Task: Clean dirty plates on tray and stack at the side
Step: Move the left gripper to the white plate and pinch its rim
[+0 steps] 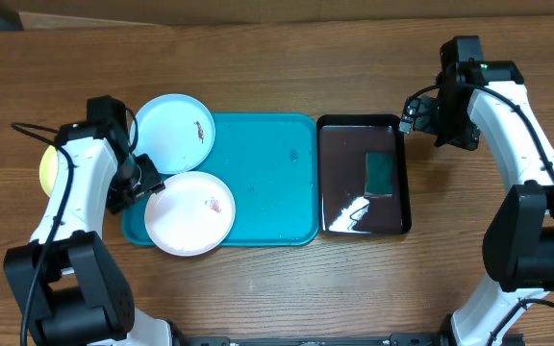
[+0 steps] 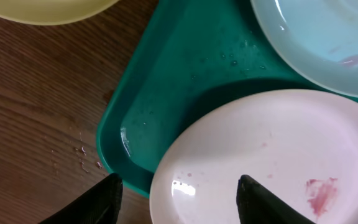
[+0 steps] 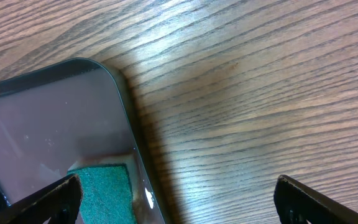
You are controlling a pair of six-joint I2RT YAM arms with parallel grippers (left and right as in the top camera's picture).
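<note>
White plate [image 1: 190,213] overhangs tray [image 1: 267,183] rim — left hand [image 2: 179,186] spread astride it, right hand [image 3: 178,186] spread.

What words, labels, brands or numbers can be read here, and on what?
None: no view shows readable writing.
The turquoise tray, blue-rimmed plate, white plate, yellow plate, black tray and green sponge are all plain.
The red marks on the plates are stains, not print.
No label is legible on the left arm or the right arm.
</note>
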